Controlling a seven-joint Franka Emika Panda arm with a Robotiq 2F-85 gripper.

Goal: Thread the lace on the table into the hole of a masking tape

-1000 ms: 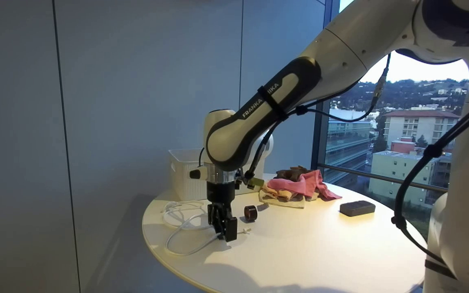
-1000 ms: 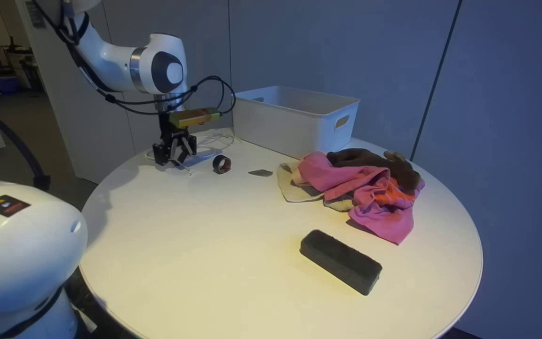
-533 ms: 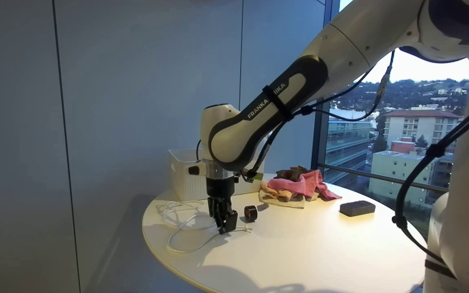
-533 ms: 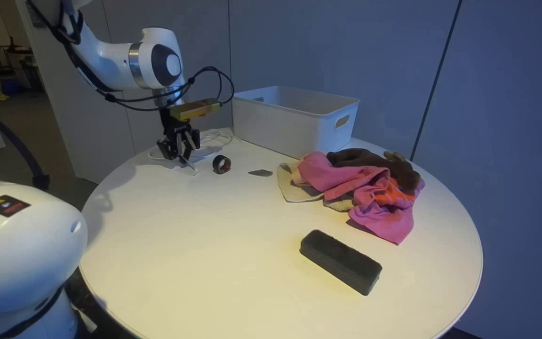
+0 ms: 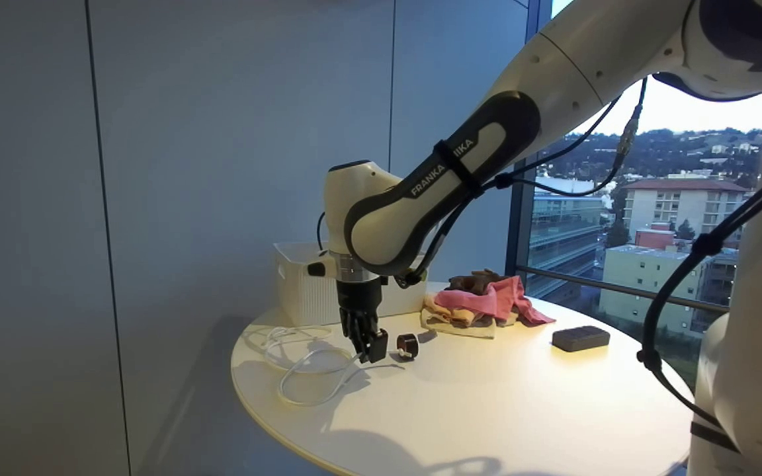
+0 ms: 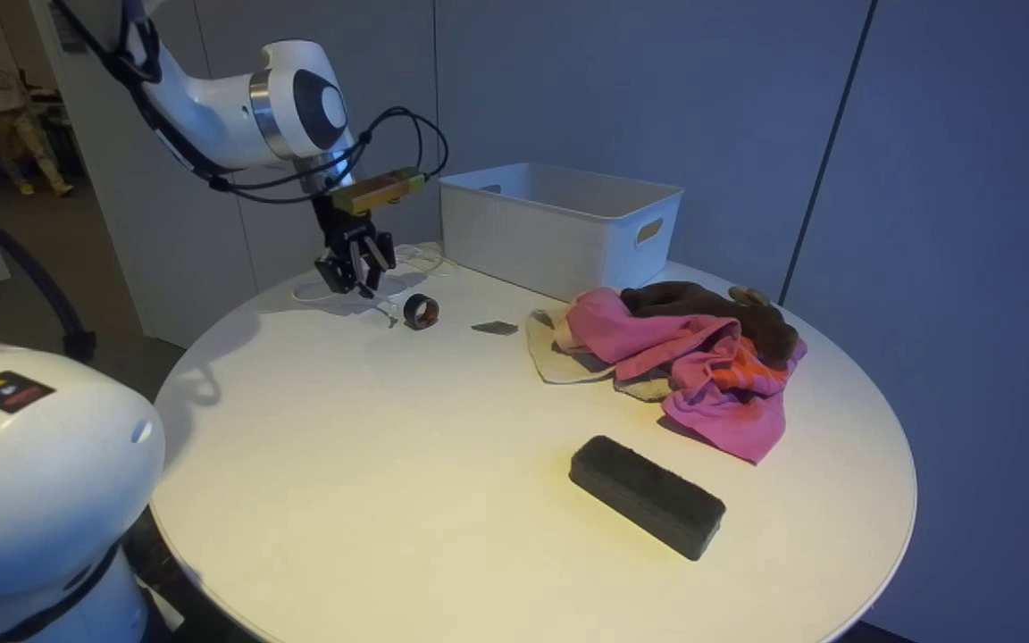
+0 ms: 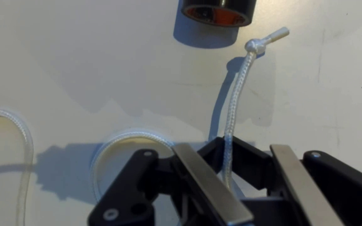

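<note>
The white braided lace (image 7: 238, 84) runs up between my fingertips. Its knotted free end points past the tape's near side, just off the table. The tape roll (image 7: 218, 5) is small and black with an orange-brown inside. It stands on its edge, its hole facing my gripper, at the top of the wrist view. It also shows in both exterior views (image 5: 407, 346) (image 6: 411, 313). My gripper (image 7: 227, 153) is shut on the lace, short of the roll and slightly above the table (image 5: 369, 357) (image 6: 366, 289). The lace end and roll look apart in the wrist view.
The rest of the lace lies in loops (image 5: 301, 402) behind the gripper, near the table edge. A white bin (image 6: 523, 232) stands at the back. A pile of cloths (image 6: 657, 330), a dark block (image 6: 647, 496) and a small flat dark piece (image 6: 494, 328) lie on the table.
My gripper has risen a little and moved toward the tape roll, tilting slightly, with the lace in it. The lace end has lifted and come nearer the roll. The roll has not moved.
</note>
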